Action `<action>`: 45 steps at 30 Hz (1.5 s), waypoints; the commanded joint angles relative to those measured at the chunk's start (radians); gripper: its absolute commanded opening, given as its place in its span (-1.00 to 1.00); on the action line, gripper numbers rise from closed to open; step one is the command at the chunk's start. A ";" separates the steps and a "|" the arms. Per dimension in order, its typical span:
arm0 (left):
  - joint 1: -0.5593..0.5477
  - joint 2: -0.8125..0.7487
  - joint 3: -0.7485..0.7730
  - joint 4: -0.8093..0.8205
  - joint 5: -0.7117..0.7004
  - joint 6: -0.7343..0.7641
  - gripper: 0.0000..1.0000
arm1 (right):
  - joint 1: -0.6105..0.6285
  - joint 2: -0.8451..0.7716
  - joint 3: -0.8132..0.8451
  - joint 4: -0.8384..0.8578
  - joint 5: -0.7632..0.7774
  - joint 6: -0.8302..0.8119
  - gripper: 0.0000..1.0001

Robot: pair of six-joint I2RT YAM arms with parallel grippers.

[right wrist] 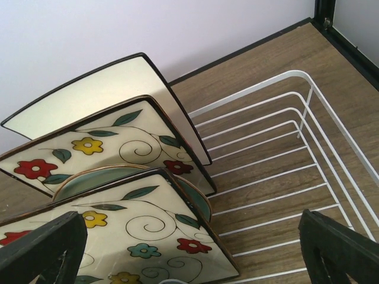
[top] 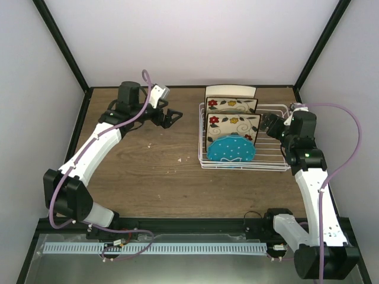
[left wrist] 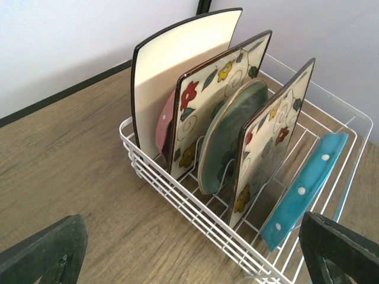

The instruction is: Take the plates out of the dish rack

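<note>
Plates (top: 231, 127) upright in dish rack (top: 260, 167), left gripper (top: 173, 116) wide, nearby, right gripper (top: 269, 125) wide, seemingly over rack

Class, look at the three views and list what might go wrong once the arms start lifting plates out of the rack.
1. The green plate sits squeezed between two floral square plates; the gaps look tight, and lifting one could drag its neighbour.
2. The blue dotted plate leans low at the rack's end; a nudge might topple it.
3. The wire rack may lift if a plate snags.

Wood-grain table (top: 154, 171), white walls (top: 189, 35), black posts (top: 62, 44)
</note>
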 commanded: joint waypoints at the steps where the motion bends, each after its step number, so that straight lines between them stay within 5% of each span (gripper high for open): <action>1: -0.015 0.025 0.012 0.029 -0.030 0.051 1.00 | 0.011 -0.002 0.036 -0.008 0.019 -0.022 1.00; 6: -0.051 0.122 0.168 0.050 -0.033 0.072 1.00 | 0.011 0.007 0.040 -0.020 -0.104 -0.175 1.00; 13: -0.265 0.177 0.227 -0.021 -0.062 0.310 0.97 | 0.011 -0.040 0.031 -0.013 -0.110 -0.114 1.00; 30: -0.480 0.331 0.180 0.065 -0.307 0.569 0.06 | 0.010 -0.118 -0.015 -0.034 -0.076 -0.076 1.00; 38: -0.498 0.411 0.223 0.076 -0.337 0.566 -0.04 | 0.011 -0.116 -0.010 -0.071 -0.056 -0.109 1.00; 45: -0.508 0.457 0.276 0.054 -0.353 0.530 -0.90 | 0.010 -0.109 0.008 -0.095 -0.022 -0.142 1.00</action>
